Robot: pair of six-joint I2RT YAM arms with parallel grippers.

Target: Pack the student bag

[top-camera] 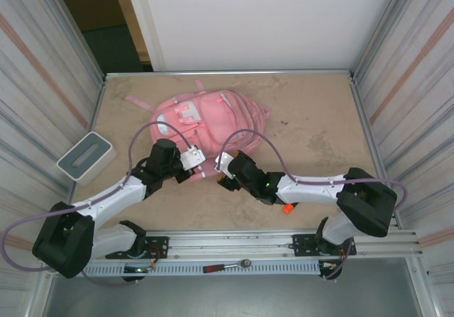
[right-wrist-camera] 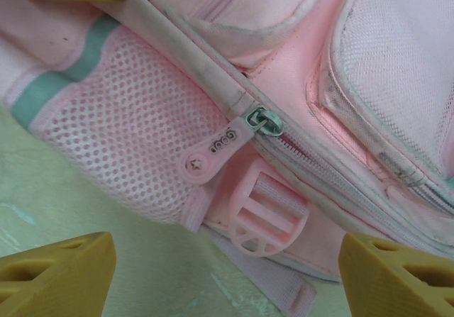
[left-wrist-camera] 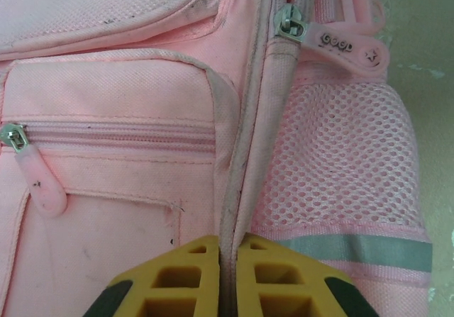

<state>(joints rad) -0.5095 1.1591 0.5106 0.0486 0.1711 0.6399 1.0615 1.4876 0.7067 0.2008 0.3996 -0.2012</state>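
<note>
The student bag (top-camera: 213, 118), a pink backpack, lies flat in the middle of the table. My left gripper (top-camera: 201, 168) is at its near edge. In the left wrist view the yellow fingers (left-wrist-camera: 191, 274) are shut on the bag's pale seam piping (left-wrist-camera: 245, 161), beside the mesh side pocket (left-wrist-camera: 340, 154). My right gripper (top-camera: 221, 172) sits close to the right of the left one, open. In the right wrist view its fingertips (right-wrist-camera: 60, 267) stand wide apart, short of the pink zip pull (right-wrist-camera: 213, 150), the metal slider (right-wrist-camera: 264, 122) and a strap buckle (right-wrist-camera: 269, 214). Nothing is between them.
A small grey-white box (top-camera: 86, 156) stands at the table's left edge. Corrugated metal walls (top-camera: 42, 83) close in both sides. A loose pink strap (top-camera: 138, 103) trails from the bag's far left. A ratchet tool (top-camera: 227, 266) lies on the front rail.
</note>
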